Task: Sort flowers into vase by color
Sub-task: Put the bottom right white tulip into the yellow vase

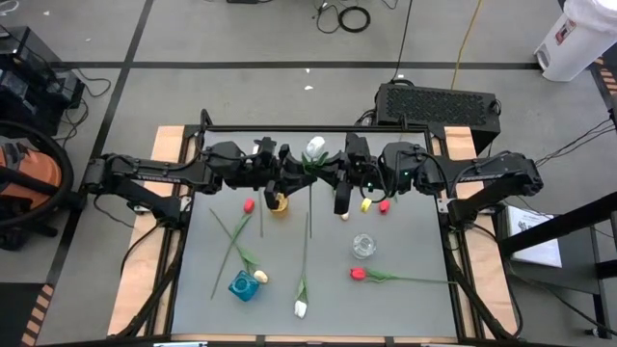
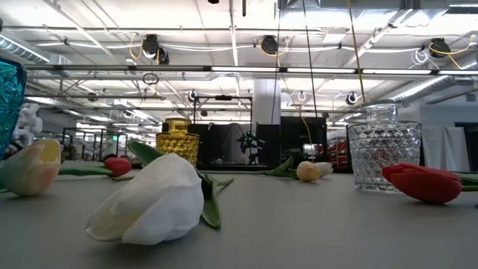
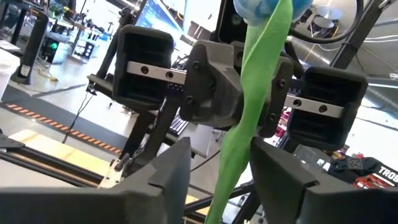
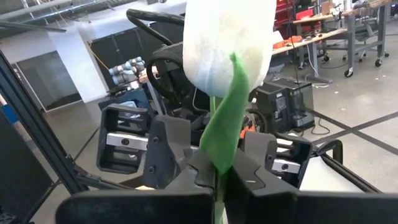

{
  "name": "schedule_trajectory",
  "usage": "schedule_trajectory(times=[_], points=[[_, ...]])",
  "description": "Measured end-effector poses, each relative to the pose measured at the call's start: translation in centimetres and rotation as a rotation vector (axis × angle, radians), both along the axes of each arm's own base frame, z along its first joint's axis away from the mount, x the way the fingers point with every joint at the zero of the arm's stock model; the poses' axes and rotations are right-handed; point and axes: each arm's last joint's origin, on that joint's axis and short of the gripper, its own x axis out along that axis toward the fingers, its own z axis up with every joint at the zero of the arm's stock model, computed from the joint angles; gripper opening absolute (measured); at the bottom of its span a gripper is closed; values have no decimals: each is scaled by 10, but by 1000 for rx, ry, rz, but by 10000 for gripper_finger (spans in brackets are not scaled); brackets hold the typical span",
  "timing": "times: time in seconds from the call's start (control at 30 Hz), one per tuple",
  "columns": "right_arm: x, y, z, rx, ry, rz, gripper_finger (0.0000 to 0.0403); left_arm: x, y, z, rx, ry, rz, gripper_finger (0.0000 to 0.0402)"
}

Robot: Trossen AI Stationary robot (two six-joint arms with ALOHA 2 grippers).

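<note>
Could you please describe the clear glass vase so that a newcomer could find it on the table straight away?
Start from the grey table seen from above and go right of centre, just below the two arms. The clear vase stands there, with a red tulip lying just in front. Unlike the gold vase and blue vase, it is colourless cut glass.
</note>
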Motion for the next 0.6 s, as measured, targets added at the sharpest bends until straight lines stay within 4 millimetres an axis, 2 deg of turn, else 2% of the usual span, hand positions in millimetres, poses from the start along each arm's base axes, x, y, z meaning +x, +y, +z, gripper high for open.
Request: schedule_trajectory(times=[0.37, 0.6], points=[[0, 0, 0, -4, 3, -2, 0, 0, -1, 0, 10, 0, -19, 22], [0, 0, 0, -4, 3, -2, 0, 0, -1, 0, 32, -2, -17, 12]])
